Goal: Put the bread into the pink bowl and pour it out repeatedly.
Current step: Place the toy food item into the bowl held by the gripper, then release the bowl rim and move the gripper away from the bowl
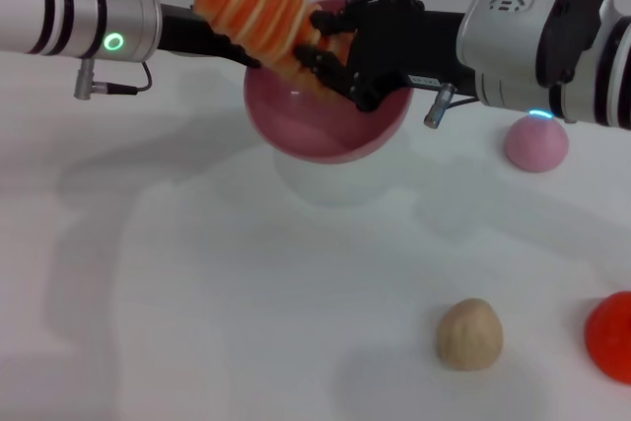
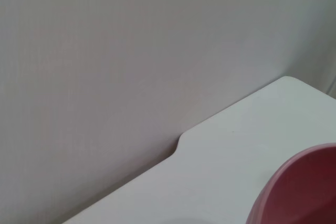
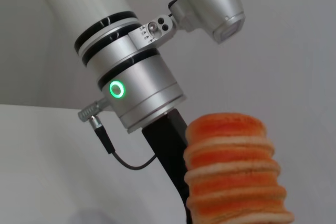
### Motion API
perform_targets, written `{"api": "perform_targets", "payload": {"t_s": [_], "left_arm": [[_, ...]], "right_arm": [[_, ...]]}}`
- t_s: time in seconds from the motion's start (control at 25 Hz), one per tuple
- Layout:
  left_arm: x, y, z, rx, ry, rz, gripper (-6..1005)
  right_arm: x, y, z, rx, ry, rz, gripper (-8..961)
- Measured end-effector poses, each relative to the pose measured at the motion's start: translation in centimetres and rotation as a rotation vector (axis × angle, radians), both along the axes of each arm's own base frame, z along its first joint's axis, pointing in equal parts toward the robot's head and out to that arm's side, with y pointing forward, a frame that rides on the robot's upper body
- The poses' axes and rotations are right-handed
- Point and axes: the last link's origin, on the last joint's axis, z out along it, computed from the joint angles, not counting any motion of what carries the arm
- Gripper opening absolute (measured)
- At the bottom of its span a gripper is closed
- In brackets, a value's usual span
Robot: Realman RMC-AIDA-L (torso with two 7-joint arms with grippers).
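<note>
The pink bowl [image 1: 330,120] hangs a little above the white table, its shadow beneath it. My left gripper [image 1: 248,58] reaches in from the left and is shut on the bowl's left rim; the left wrist view shows only a piece of that bowl [image 2: 302,192]. The bread [image 1: 258,2], orange-and-cream striped, stands tilted over the bowl's far rim. My right gripper [image 1: 321,44] comes from the right and is opening at the loaf's lower end. In the right wrist view the bread [image 3: 237,174] rises in front of the left arm [image 3: 134,90].
A small pink dome [image 1: 537,142] lies to the right of the bowl. A round tan bun [image 1: 470,334] sits near the front right, and a red object [image 1: 613,335] shows at the right edge. The table's back edge [image 2: 181,137] meets a grey wall.
</note>
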Motion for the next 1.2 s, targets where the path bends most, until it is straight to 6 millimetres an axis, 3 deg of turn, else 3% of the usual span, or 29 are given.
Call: {"api": "perform_targets", "payload": {"t_s": [0.12,0.36,0.56,0.72,0.84,1.0,1.2], "left_arm": [[0.0,0.0,0.0,0.003,0.001,0.002,107],[-0.3,0.1,0.0,0.008,0.001,0.011,109],[-0.9,0.2,-0.1,0.013,0.020,0.024,111],[-1.1,0.2,-0.1,0.014,0.034,0.028,112],[-1.1,0.2,-0.1,0.012,0.038,0.028,113],[-1.1,0.2,-0.1,0.001,0.043,0.034,114],[-1.5,-0.1,-0.3,-0.033,0.093,0.051,115]], "right_arm": [[-0.2,-0.2,0.1,0.006,0.000,0.013,209],[-0.6,-0.3,0.3,0.011,0.004,0.023,445],[-0.9,-0.5,0.8,0.024,0.010,0.039,556],[-1.7,-0.7,1.7,0.062,0.026,0.072,556],[-2.4,-0.6,3.6,0.140,0.061,0.086,556],[-2.7,0.5,7.5,0.331,0.171,0.063,555],[0.1,2.5,11.6,0.519,0.330,-0.063,555]]}}
